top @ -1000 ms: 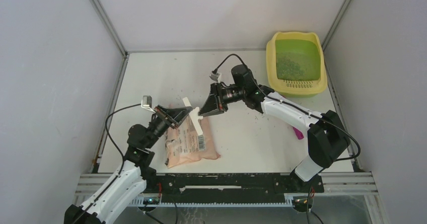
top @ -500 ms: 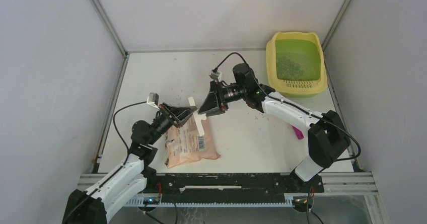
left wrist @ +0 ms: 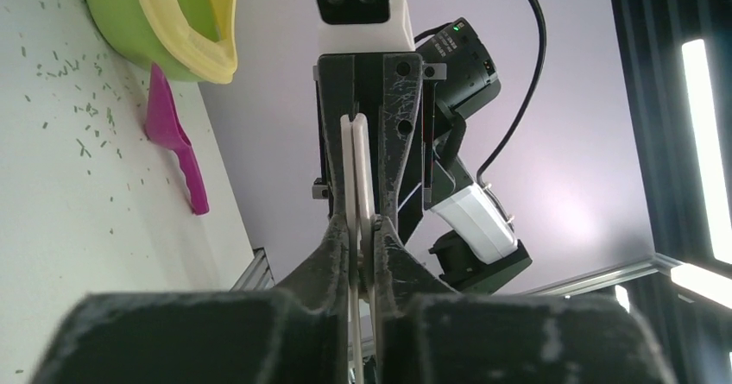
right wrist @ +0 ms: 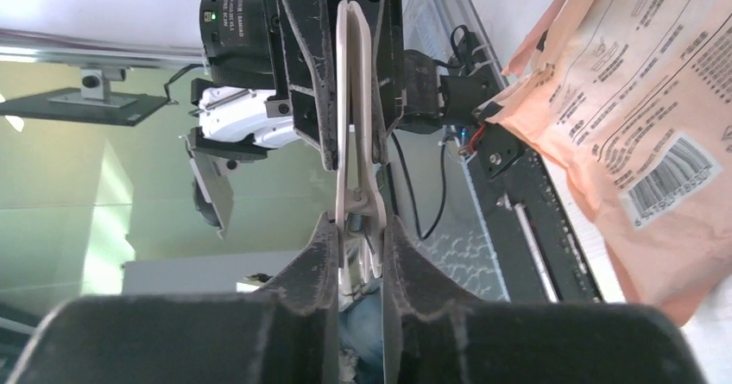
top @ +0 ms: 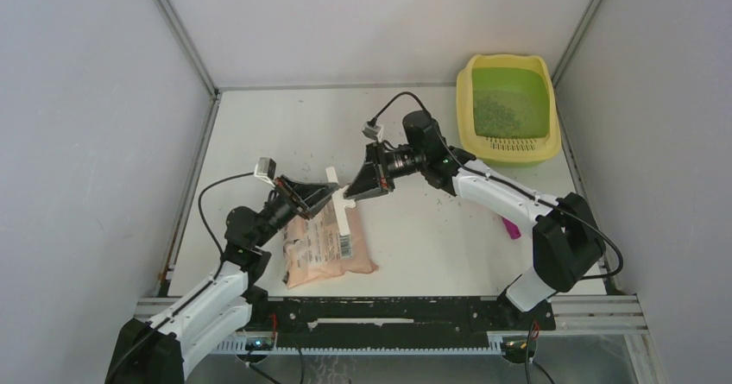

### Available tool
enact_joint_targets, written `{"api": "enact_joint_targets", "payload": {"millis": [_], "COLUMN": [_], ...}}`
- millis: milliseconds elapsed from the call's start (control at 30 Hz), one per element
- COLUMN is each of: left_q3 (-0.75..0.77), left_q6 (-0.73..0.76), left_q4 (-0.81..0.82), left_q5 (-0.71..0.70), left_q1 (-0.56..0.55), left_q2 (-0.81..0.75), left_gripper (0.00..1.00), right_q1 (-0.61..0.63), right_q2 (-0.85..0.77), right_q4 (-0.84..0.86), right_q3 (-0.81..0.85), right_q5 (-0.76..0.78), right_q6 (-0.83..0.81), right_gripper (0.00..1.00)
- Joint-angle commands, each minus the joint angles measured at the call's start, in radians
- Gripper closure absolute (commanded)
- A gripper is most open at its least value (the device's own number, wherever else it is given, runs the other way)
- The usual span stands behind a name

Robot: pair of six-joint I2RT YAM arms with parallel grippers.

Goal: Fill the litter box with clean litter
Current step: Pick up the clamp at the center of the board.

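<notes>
The litter box [top: 464, 99], yellow rim and green basin, stands at the far right corner with grey-green litter [top: 495, 112] on its floor; it also shows in the left wrist view [left wrist: 216, 52]. A white spring clip [top: 343, 198] hangs over the top edge of the peach-pink bag [top: 324, 250]. My left gripper [top: 324, 193] is shut on the clip's blades [left wrist: 357, 168]. My right gripper [top: 353, 192] faces it and is shut on the clip's spring end [right wrist: 354, 203]. Both are well above the bag [right wrist: 639, 142].
A magenta scoop [top: 511, 227] lies on the table to the right, near the right arm; it also shows in the left wrist view [left wrist: 173, 138]. Loose granules are scattered over the white table [top: 432, 237]. Grey walls close in on three sides.
My left arm has swung a little to the right and forward, its gripper still close to the right gripper. The clip has shifted slightly right between them. The bag has stayed put.
</notes>
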Motion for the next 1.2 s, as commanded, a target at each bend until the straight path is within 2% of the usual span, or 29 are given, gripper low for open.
{"api": "enact_joint_targets", "payload": {"millis": [0,33,67,100,300,400,467,533,600,667,733,800,900,967,1033,1167], "left_q3": [0.04,0.041,0.046,0.054,0.087,0.093,0.128,0.212,0.315,0.411,0.438,0.418,0.353,0.305,0.255,0.21], "left_q6": [0.017,0.022,0.032,0.046,0.062,0.076,0.134,0.283,0.455,0.59,0.622,0.619,0.611,0.623,0.635,0.656], "left_q4": [0.008,-0.007,-0.026,-0.044,-0.081,-0.121,-0.362,-0.712,-1.026,-1.292,-1.414,-1.46,-1.479,-1.46,-1.419,-1.399], "left_q5": [0.005,0.005,0.005,0.01,0.032,0.052,0.072,0.055,-0.004,-0.127,-0.183,-0.215,-0.264,-0.267,-0.26,-0.259], "left_q1": [0.009,0.01,0.01,0.01,0.009,0.055,0.129,0.214,0.285,0.339,0.37,0.388,0.405,0.439,0.47,0.549], "left_q2": [-0.01,-0.018,-0.028,-0.035,-0.043,-0.075,-0.148,-0.218,-0.252,-0.238,-0.206,-0.175,-0.116,-0.088,-0.077,-0.083], "left_gripper": [0.73,0.53,0.41,0.39,0.41,0.45,0.48,0.53,0.58,0.7,0.88,0.95,0.94,0.87,0.75,0.69], "right_q1": [-0.012,-0.018,-0.023,-0.029,-0.05,-0.061,-0.073,-0.083,-0.091,-0.096,-0.098,-0.097,-0.097,-0.099,-0.098,-0.105], "right_q2": [-0.062,-0.066,-0.067,-0.068,-0.061,-0.065,-0.079,-0.094,-0.103,-0.111,-0.114,-0.117,-0.12,-0.124,-0.126,-0.122], "right_q4": [-0.017,-0.035,-0.041,-0.038,0.014,0.006,-0.028,-0.075,-0.119,-0.141,-0.14,-0.137,-0.142,-0.149,-0.157,-0.176], "right_q3": [0.004,0.004,0.003,0.003,0.004,0.003,0.003,0.006,0.01,0.011,0.009,0.01,0.01,0.01,0.01,0.011], "right_q5": [0.014,0.025,0.028,0.024,0.019,0.022,0.033,0.042,0.047,0.047,0.041,0.036,0.024,0.018,0.013,-0.001], "right_q6": [-0.023,-0.035,-0.041,-0.04,0.0,-0.01,-0.034,-0.071,-0.103,-0.117,-0.12,-0.124,-0.134,-0.144,-0.155,-0.177], "right_gripper": [1.0,1.0,1.0,1.0,1.0,1.0,1.0,1.0,1.0,1.0,1.0,1.0,1.0,1.0,1.0,1.0]}}
